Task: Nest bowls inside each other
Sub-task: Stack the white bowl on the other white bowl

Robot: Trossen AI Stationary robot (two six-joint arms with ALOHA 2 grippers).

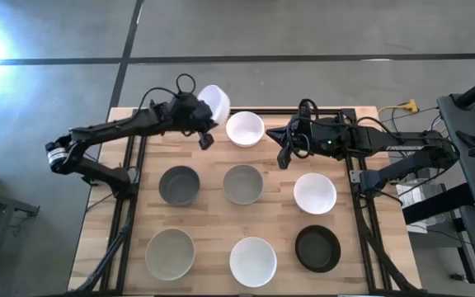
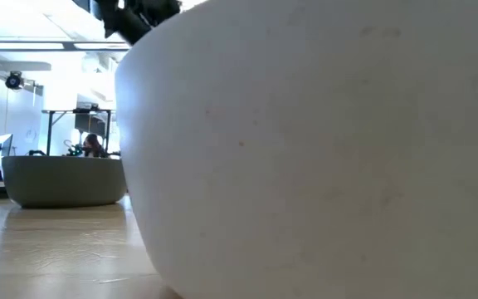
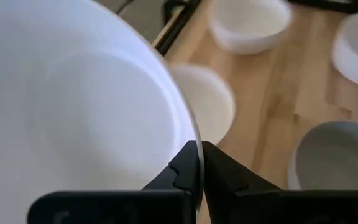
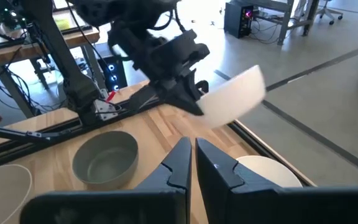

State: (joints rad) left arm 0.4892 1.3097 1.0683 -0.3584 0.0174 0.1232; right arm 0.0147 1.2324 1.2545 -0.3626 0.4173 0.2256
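Observation:
My left gripper is shut on a white bowl, held in the air over the table's far edge, just left of a white bowl that stands on the table. My right gripper is shut and hovers to the right of that standing bowl, touching nothing. Six more bowls rest on their bases in two rows: dark grey, grey, white, light grey, white and black. The right wrist view shows the raised bowl tilted in the left gripper. My left gripper pinches the white bowl by its rim, one finger inside the bowl and the other outside its wall. The bowl is lifted clear of the table and tilted, its opening turned sideways.
The low view is almost filled by the wall of a near white bowl, with a grey bowl to its left. Black frame rails run along the table's left and right sides. Cables and equipment lie beyond the right edge.

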